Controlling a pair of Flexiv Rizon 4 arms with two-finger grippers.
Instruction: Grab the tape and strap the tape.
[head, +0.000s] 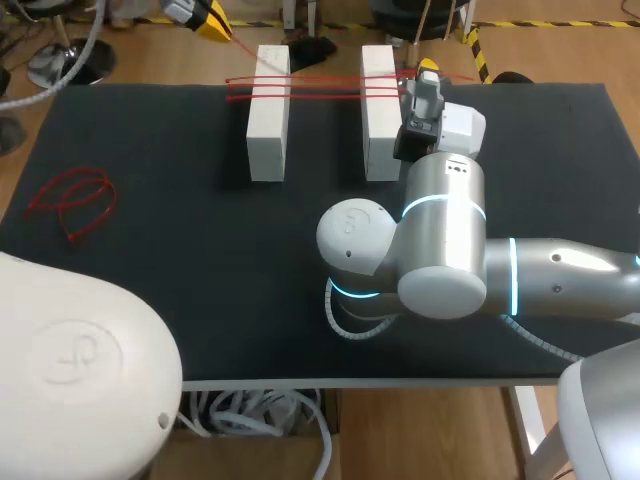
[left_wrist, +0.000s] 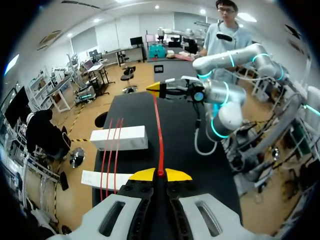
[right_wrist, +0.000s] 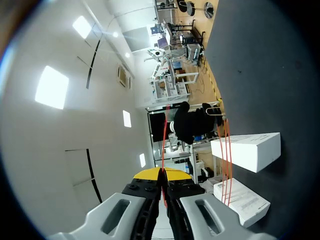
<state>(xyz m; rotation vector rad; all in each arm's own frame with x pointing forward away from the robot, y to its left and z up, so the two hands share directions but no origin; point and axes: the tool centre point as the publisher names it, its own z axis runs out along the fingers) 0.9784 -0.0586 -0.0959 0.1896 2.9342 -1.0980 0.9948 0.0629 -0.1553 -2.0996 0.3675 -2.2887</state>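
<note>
**Clerk:** Item one, left claw (left_wrist: 160, 175): yellow tips pressed together, pinching one strand of red tape (left_wrist: 159, 130) between them. It hangs beyond the table's far edge, just left of the left white block's far end.

**Checker:** And the other claw?

**Clerk:** Item two, right claw (right_wrist: 162, 174): fingers likewise closed tight, the same red strand caught between the tips. It sits just past the far end of the right white block (head: 380, 112), its arm coming in low across the table (head: 200, 300) from the right.

**Checker:** Tape, location?

**Clerk:** The strand is stretched straight and taut from one claw to the other, lifted off the table, running near the far ends of the blocks. The wrapped strands (head: 325, 88), several parallel red lines, lie across the tops of both blocks, bridging the gap between them.

**Checker:** Blocks?

**Clerk:** Two, white, oblong, lying side by side and apart on the dark table: left white block (head: 268, 112) and the right one already listed.

**Checker:** Anything else?

**Clerk:** Loose red loops (head: 72, 203), a tangle lying flat near the table's left edge, well apart from the blocks and from both claws.
</note>
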